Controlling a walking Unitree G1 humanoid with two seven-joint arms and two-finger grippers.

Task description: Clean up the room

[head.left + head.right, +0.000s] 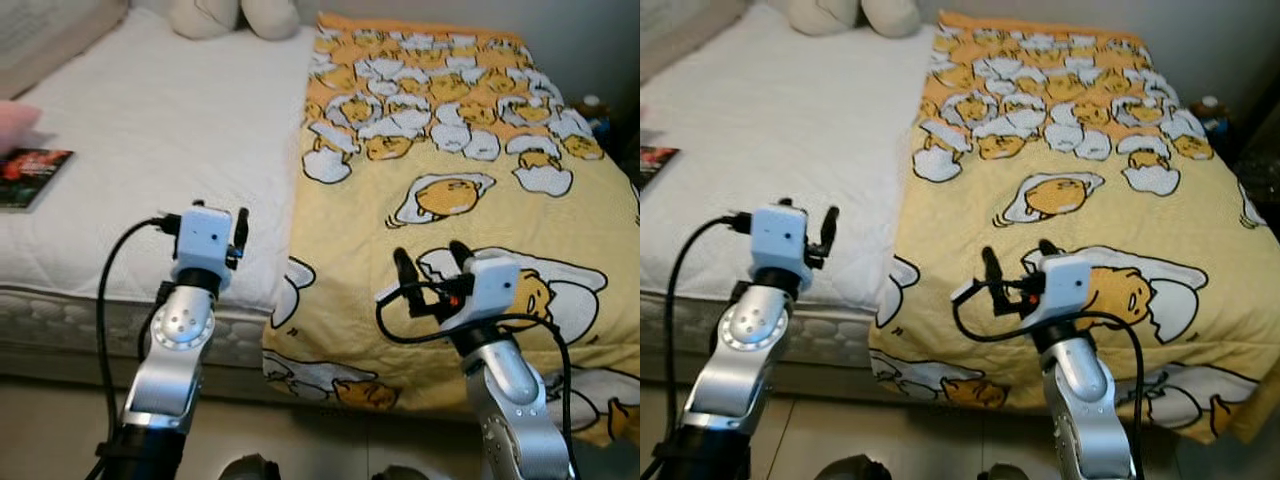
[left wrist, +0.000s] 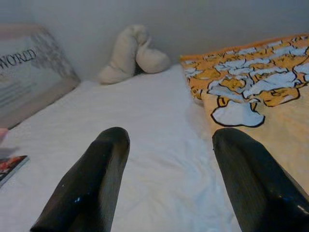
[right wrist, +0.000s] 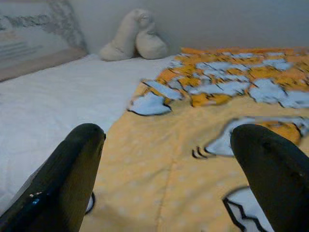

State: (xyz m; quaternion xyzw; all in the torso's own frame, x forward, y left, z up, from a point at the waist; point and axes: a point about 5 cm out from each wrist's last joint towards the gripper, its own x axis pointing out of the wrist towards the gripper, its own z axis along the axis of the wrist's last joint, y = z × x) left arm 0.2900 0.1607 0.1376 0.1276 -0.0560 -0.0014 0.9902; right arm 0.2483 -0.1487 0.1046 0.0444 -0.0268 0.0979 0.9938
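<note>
Yellow blanket (image 1: 470,200) with its egg print lies directly under and ahead of our right gripper (image 1: 432,262), its long axis running away from us up the bed (image 1: 150,150), so that arm is nearer. Our left gripper (image 1: 238,232) hovers over bare white sheet beside the blanket's edge. Both grippers are spread and empty; we count one blanket, one book (image 1: 30,175) far off the left gripper's outer side, one plush toy (image 1: 235,15) ahead.

Bed (image 1: 150,150) against pale wall (image 2: 193,24) (evenly lit).
</note>
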